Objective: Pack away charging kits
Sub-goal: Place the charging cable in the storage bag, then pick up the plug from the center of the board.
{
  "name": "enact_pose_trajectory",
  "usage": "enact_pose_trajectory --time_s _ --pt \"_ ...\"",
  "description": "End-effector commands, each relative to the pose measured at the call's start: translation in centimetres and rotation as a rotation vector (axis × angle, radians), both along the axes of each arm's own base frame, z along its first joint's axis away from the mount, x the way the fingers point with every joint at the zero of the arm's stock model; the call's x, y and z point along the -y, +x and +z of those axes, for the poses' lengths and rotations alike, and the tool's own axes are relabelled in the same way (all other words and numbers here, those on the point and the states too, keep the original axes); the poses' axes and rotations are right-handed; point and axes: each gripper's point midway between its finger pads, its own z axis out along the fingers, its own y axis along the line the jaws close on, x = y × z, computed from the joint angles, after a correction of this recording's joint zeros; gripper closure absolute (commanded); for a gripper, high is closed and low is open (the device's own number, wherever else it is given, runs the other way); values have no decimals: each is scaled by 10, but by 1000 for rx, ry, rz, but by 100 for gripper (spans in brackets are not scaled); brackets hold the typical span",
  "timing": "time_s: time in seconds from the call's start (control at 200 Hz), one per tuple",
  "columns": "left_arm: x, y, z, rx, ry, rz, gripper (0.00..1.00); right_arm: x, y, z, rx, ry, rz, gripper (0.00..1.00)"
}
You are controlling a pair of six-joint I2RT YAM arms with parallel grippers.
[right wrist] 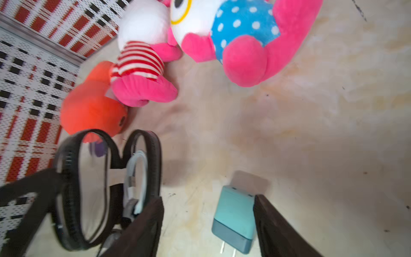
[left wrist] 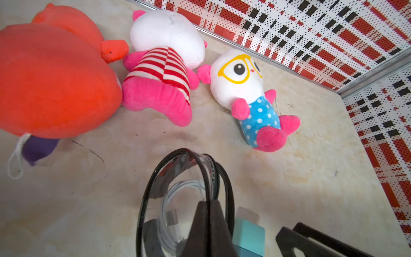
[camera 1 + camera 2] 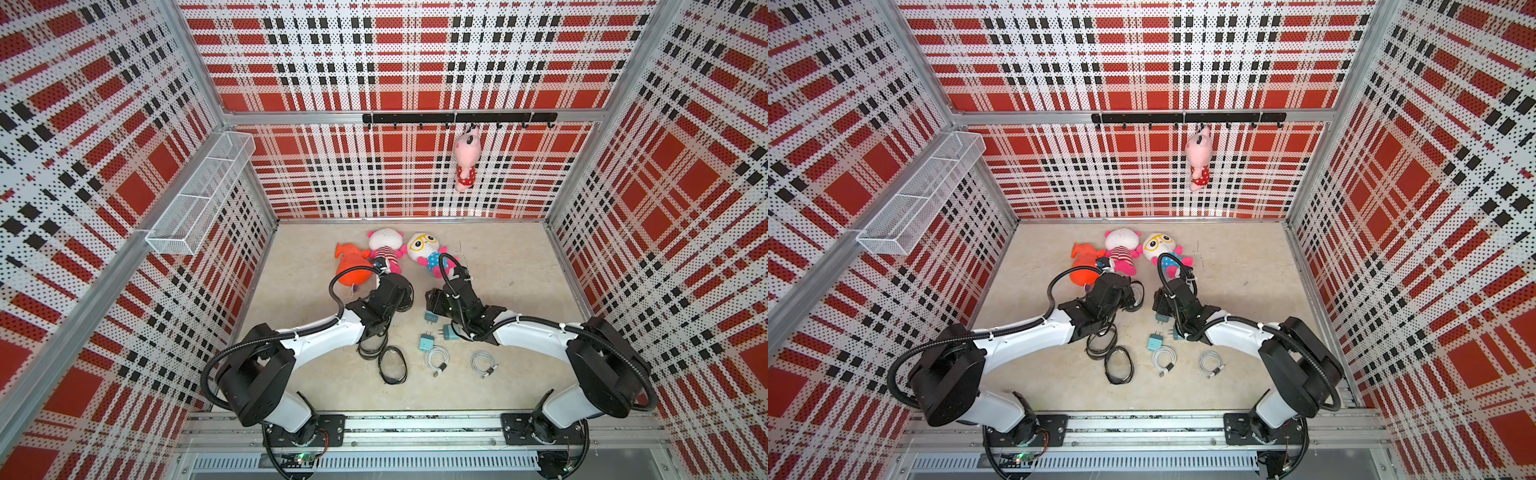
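Teal adapter (image 1: 234,219) lies on the table (image 1: 311,133) between the open jaws of the right gripper (image 1: 208,199); left gripper (image 2: 208,207) is clamped on the opened case (image 2: 146,189). Closure should be centred, clear of prongs (image 1: 226,249).

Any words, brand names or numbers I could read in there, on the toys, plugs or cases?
None readable. The teal cube plug adapter, the black-rimmed clear oval zip case and the white plush toy with yellow glasses show no lettering; anything finer is too small or blurred.
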Motion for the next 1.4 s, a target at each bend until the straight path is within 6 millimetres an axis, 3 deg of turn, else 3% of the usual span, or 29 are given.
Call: enact_pose_trajectory --time_s 0.0,0.125,0.261,0.546,0.842,0.922,1.102,1.308,1.393 --pt "-12 -1 4 12 3 27 100 1 -3 -26 -64 -84 3 29" --pt "-15 0 3 11 -1 32 100 -10 1 -44 -110 -117 31 21" --pt "-16 0 4 10 -8 28 100 -10 2 -56 -135 -151 26 22" --pt "-14 0 3 4 -19 17 100 -8 1 -66 -152 -186 17 39" --pt "-7 1 2 0 -34 -1 100 -3 -1 -63 -146 -214 12 56" --pt "-7 2 0 -4 -32 -2 100 -1 -2 -63 -146 -235 7 56" --pt "-5 2 -1 -7 -37 -10 100 -2 -5 -67 -152 -283 11 45" --pt "-4 2 -1 -8 -38 -11 100 0 -10 -71 -154 -315 8 44" --pt "-5 1 -2 -10 -38 -11 100 -1 -11 -73 -157 -313 11 51"
